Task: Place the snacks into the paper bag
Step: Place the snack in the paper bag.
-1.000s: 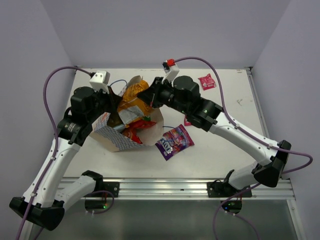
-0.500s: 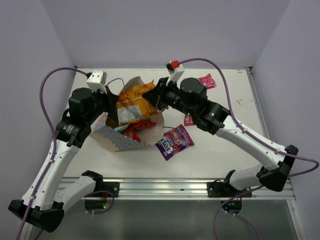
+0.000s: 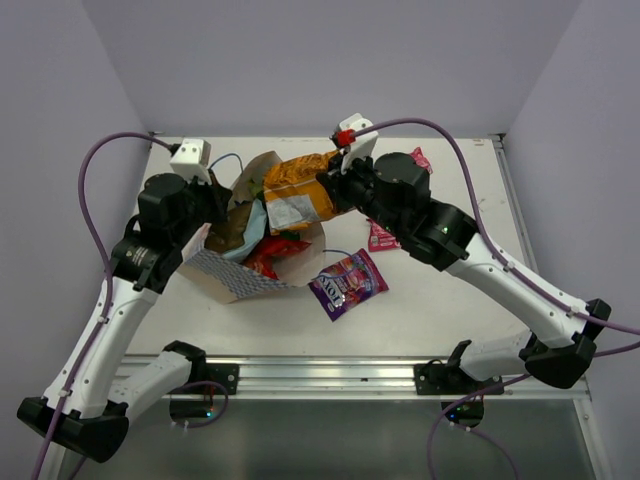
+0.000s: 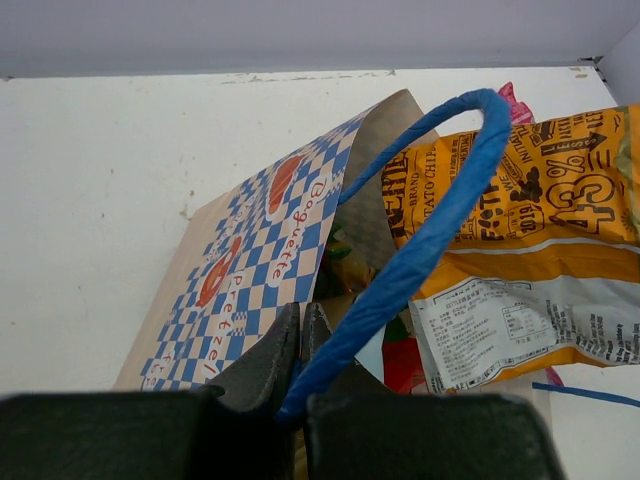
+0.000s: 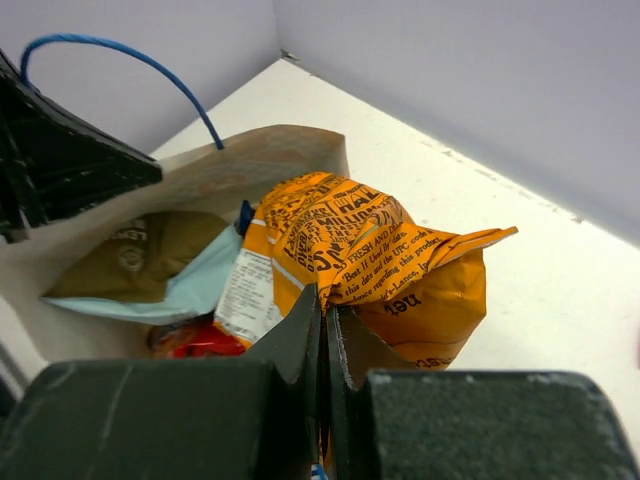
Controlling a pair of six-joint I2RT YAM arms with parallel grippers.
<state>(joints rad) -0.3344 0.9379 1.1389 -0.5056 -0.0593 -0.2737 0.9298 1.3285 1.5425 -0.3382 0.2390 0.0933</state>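
At 6 o'clock you see the purple pack (image 3: 348, 282) lying flat on the table (image 3: 440, 300). Just beyond it at 9 o'clock stands the paper bag (image 3: 240, 275); the left gripper (image 4: 298, 335) pinches its rim beside the blue cord handle (image 4: 420, 250). The right gripper (image 5: 322, 320) pinches the orange chip bag (image 3: 300, 190) over the bag mouth. Farthest, at 1 o'clock, lie two pink packs (image 3: 383, 236).

Overhead view from behind; both close wrist views (opposite sides) on the paper bag (image 3: 262, 270).
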